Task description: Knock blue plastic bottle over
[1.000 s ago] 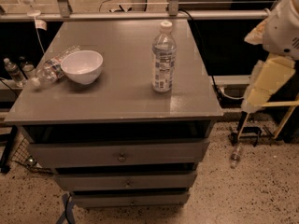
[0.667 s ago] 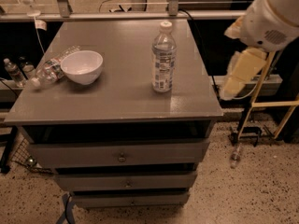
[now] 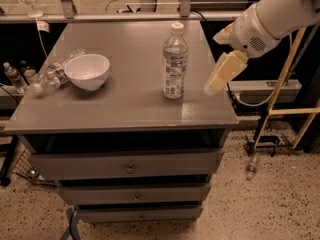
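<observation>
The blue plastic bottle point(image 3: 175, 62) stands upright on the grey table top point(image 3: 125, 106), right of centre. It is clear, with a white cap and a wide white-and-blue label. My gripper point(image 3: 219, 79) hangs from the white arm point(image 3: 272, 15) at the table's right edge. It is to the right of the bottle at about label height, a short gap away and not touching it.
A white bowl point(image 3: 87, 71) sits at the left of the table, with a smaller clear bottle point(image 3: 52, 76) lying on its side beside it. The table has drawers point(image 3: 130, 166) below. A yellow frame point(image 3: 285, 79) and a small bottle on the floor point(image 3: 252, 166) are at the right.
My arm and gripper have swung left, from beyond the table's right side to its right edge, closer to the bottle. The bottle, bowl and small bottle have not moved.
</observation>
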`<control>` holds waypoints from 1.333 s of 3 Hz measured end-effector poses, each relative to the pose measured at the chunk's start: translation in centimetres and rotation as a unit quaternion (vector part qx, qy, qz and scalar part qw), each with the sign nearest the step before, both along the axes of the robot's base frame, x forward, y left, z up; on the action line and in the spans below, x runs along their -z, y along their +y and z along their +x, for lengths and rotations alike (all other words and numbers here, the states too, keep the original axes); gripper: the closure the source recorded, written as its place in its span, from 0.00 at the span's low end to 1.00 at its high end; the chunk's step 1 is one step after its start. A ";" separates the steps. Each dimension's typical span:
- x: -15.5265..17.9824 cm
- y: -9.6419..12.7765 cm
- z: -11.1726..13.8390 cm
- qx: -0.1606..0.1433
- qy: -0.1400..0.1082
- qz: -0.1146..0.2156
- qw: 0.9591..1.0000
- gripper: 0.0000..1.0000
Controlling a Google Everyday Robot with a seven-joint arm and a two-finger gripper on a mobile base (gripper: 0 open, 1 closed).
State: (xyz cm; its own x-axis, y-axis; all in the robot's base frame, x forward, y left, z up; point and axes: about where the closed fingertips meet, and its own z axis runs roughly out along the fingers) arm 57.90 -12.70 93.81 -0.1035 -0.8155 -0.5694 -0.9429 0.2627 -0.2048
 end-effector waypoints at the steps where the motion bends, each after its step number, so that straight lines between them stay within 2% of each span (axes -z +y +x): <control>1: 1.2 0.9 2.4 -0.002 -0.001 0.062 0.998 0.00; 2: 1.8 1.6 4.1 -0.010 -0.001 0.119 0.993 0.00; 3: 2.2 2.8 5.2 -0.036 0.004 0.173 0.984 0.00; 4: 2.6 3.9 5.7 -0.061 0.014 0.206 0.976 0.00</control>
